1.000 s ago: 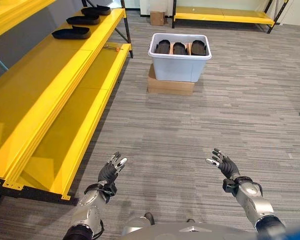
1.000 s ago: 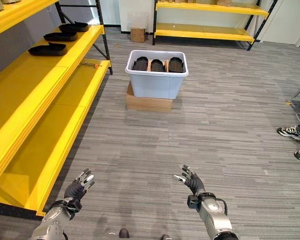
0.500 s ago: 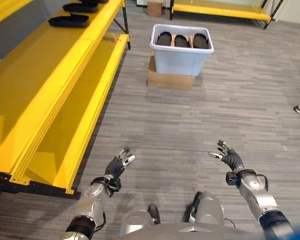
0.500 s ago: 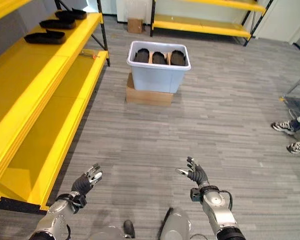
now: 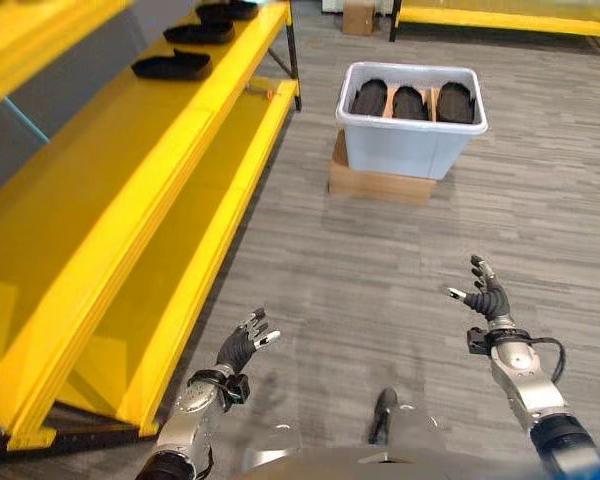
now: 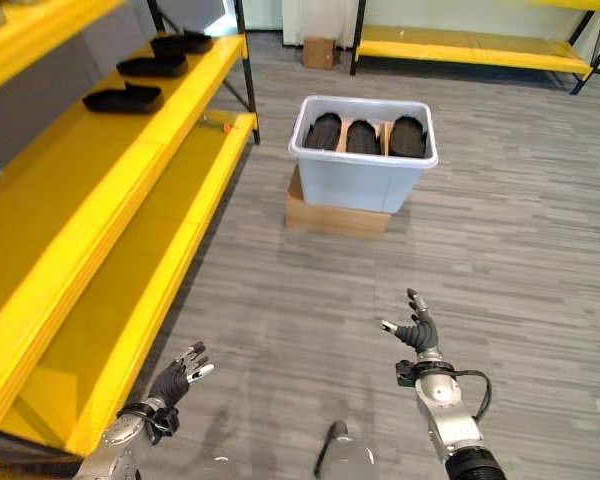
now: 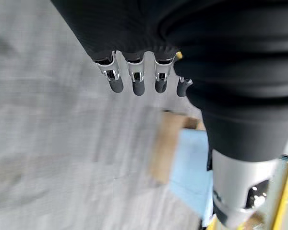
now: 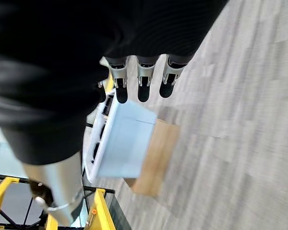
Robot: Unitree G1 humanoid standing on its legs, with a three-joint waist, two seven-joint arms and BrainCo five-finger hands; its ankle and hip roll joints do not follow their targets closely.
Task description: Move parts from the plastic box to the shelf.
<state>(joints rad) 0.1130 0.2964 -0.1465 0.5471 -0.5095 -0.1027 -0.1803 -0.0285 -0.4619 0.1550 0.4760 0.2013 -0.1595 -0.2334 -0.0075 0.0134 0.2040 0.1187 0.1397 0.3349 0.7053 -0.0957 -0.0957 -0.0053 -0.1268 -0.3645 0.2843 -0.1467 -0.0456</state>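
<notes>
A pale blue plastic box (image 5: 410, 145) stands on a flat cardboard box (image 5: 378, 183) on the floor ahead, well beyond both hands. Three black parts (image 5: 410, 102) sit side by side in it. More black parts (image 5: 170, 65) lie on the upper yellow shelf (image 5: 100, 170) at the far left. My left hand (image 5: 242, 345) hangs low near the shelf's lower edge, fingers straight, holding nothing. My right hand (image 5: 488, 300) is raised at the lower right, fingers spread and empty. The box shows again past the fingers (image 7: 134, 86) in the left wrist view and as box (image 8: 122, 139) in the right wrist view.
The yellow rack's lower shelf (image 5: 180, 270) runs along my left side, its black upright (image 5: 292, 50) near the box. Another yellow shelf (image 5: 500, 18) stands at the back, with a small cardboard box (image 5: 358, 16) beside it. Grey plank floor (image 5: 380, 260) lies between me and the box.
The whole picture has shifted: the camera has moved, and the box now shows further right. Both hands stay open and empty, the right one a little higher.
</notes>
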